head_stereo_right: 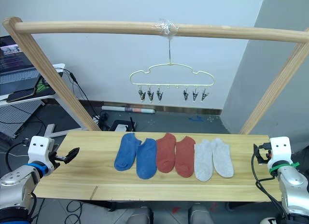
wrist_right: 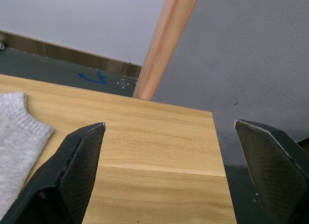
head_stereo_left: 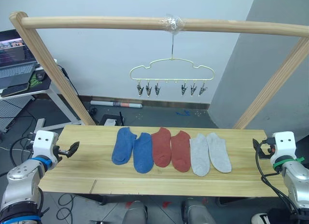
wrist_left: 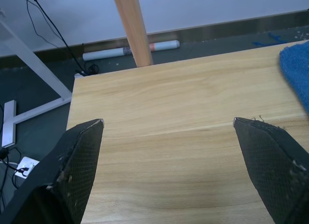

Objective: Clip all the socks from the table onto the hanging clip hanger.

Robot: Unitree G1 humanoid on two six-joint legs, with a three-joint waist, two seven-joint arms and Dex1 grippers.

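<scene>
Your six soft knit socks (head_stereo_left: 171,149) lie flat on the grainy plank worktop (head_stereo_left: 96,173) — both hands, left hand (wrist_left: 169,125) and right hand (wrist_right: 169,125), spread apart, empty.

Even, diffuse indoor light fills the scene, bright and without harsh glare. The desk (head_stereo_left: 159,178) carries only soft, faint shadows beside the socks (head_stereo_left: 171,149). The clip hanger (head_stereo_left: 172,74) stands sharp against the pale wall. In the wrist views the black fingers (wrist_left: 77,166) closest to the lens look dark and slightly soft, while the wood grain ahead of each gripper stays crisp.
</scene>
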